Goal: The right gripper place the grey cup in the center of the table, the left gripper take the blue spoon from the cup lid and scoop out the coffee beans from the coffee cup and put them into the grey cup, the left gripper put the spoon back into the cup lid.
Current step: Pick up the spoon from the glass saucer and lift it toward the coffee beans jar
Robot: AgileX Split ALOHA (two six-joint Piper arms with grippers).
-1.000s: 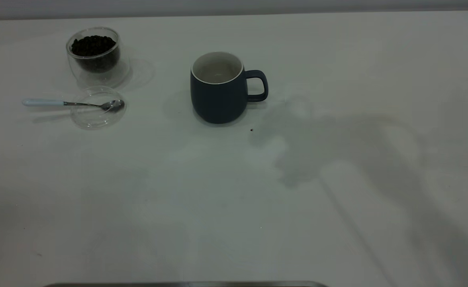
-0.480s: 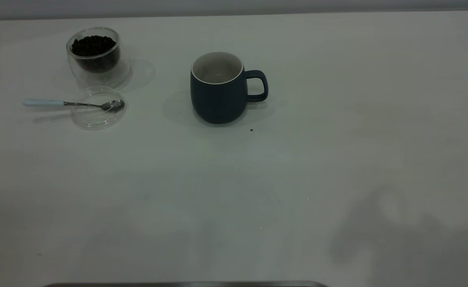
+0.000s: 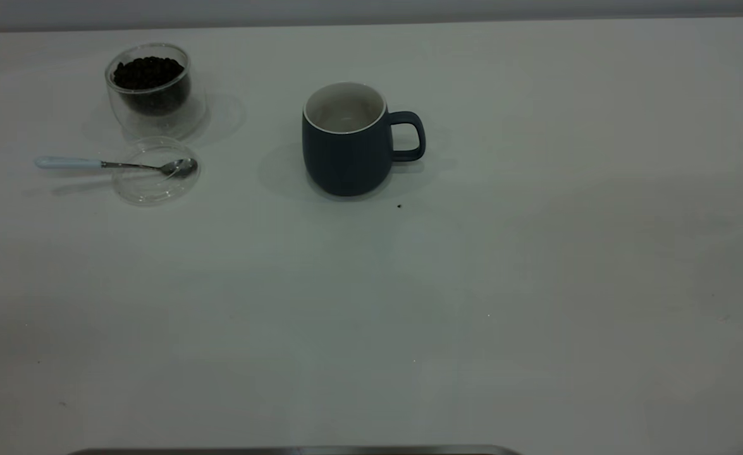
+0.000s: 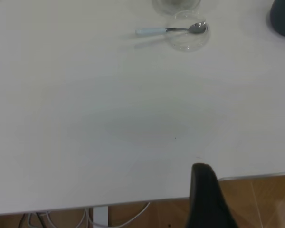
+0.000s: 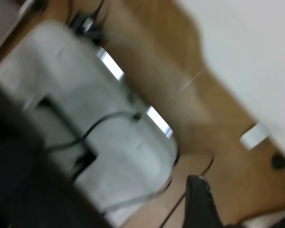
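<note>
Worktop (image 3: pixel 535 284) wide open front and right. Obstacles only at back: grey cup (image 3: pixel 346 142) mid-back; coffee cup (image 3: pixel 150 88) back-left w/ cup lid (image 3: pixel 155 180) just in front, blue spoon (image 3: pixel 112 164) lying across lid, handle sticking out left.

Wooden floor (image 4: pixel 256 199), white cables (image 4: pixel 128 219)

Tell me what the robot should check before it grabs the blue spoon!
1. Grey cup near the table's middle, upright: ok.
2. Blue spoon reachable, bowl resting on the cup lid, handle sticking out over the table: ok.
3. Coffee cup upright with coffee beans inside: ok.
4. Grey cup without beans inside: ok.
5. Left gripper open for the spoon: cannot tell; only one dark finger shows, near the table's edge.
6. Right gripper out of the way: ok, its camera faces the floor beside the table.
</note>
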